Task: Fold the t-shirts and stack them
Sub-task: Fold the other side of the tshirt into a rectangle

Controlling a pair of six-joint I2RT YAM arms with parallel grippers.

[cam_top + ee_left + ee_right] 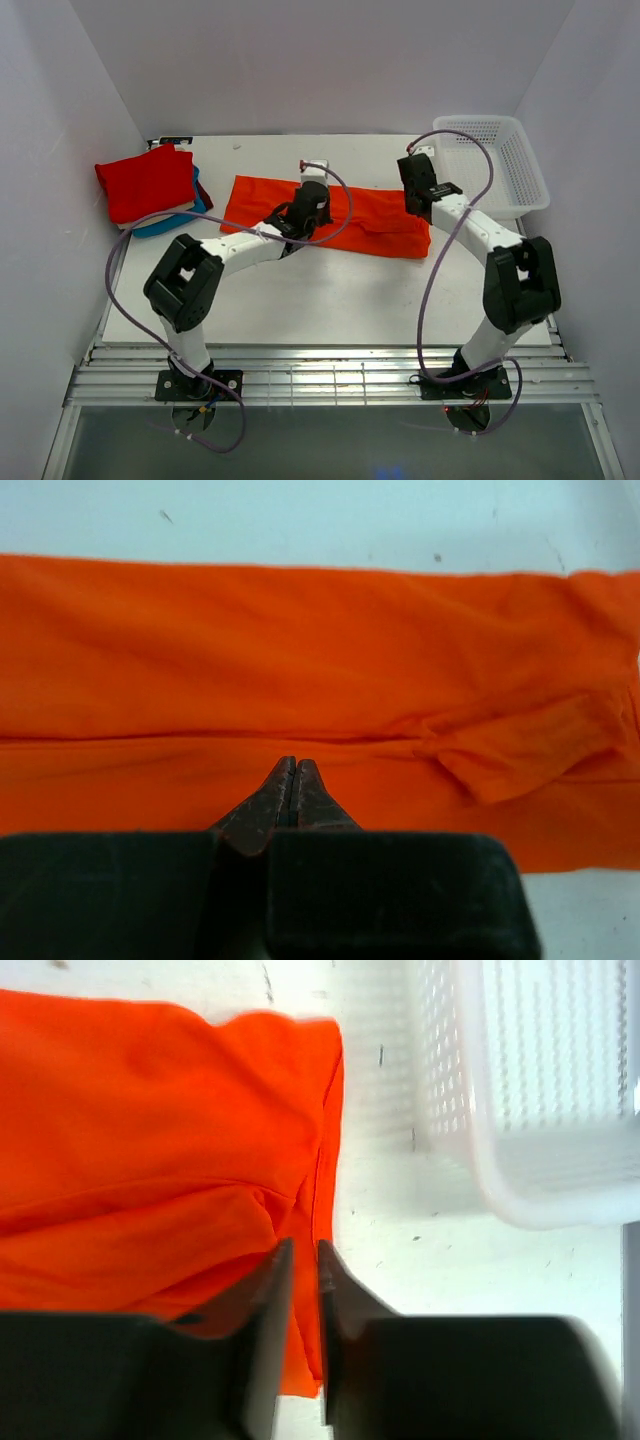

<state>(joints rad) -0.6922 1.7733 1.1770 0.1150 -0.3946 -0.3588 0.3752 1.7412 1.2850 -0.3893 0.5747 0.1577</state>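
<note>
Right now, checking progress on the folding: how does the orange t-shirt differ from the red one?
The orange t-shirt lies as a long strip; the red t-shirt is a compact rectangle. The orange lies on the table; the red tops a stack. Both are plain cloth.

The orange t-shirt (pixel 385 220) lies flat mid-table, folded lengthwise into a long band. At far left a folded red t-shirt (pixel 147 183) tops what looks like a teal-blue t-shirt (pixel 199 196).
</note>
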